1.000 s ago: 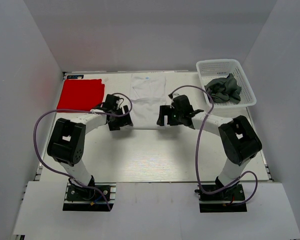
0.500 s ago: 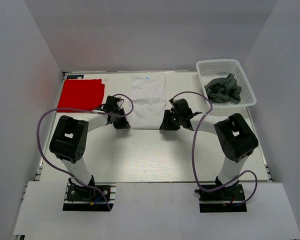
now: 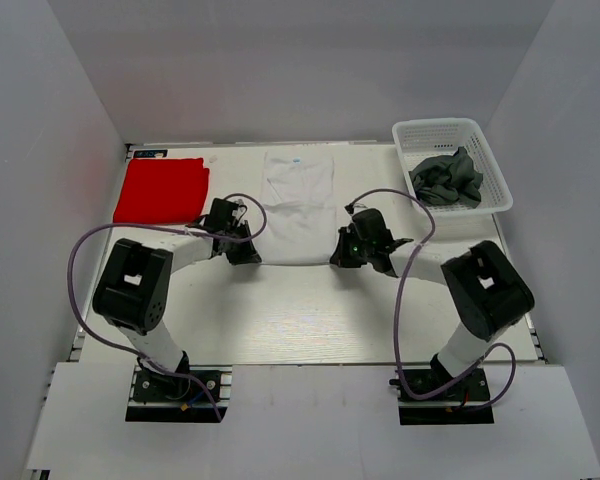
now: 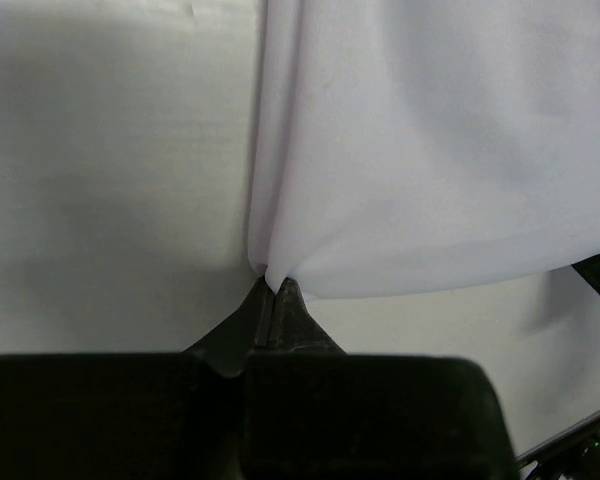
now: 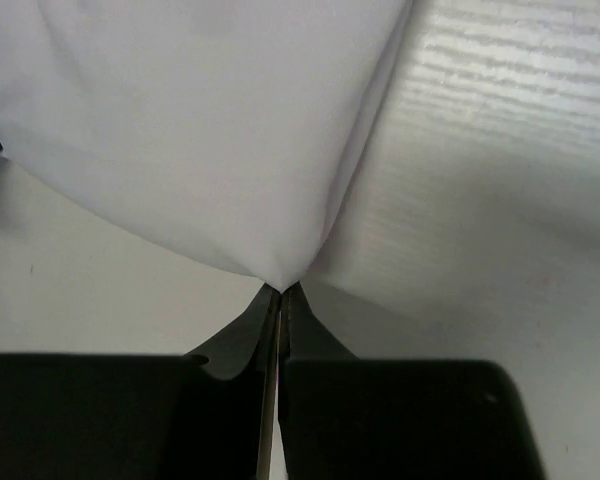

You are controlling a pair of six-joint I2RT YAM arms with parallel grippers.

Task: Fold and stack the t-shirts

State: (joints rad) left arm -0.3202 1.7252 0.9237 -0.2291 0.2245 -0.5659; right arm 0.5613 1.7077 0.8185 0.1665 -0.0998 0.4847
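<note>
The white t-shirt [image 3: 298,200] lies flat ahead of and between the jaws! Wrist views show left jaws and right jaws each clamped on a near corner. Only overhead: red t-shirt [image 3: 162,189] outside the left, grey t-shirt [image 3: 445,178] in basket [image 3: 435,128] beyond the right, pale tabletop [image 3: 300,310], white walls [image 3: 300,70].

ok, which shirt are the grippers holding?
The white shirt, mid-table: left gripper and right gripper each shut on a near corner. Red shirt lies untouched at left; grey shirt sits in the basket.
</note>
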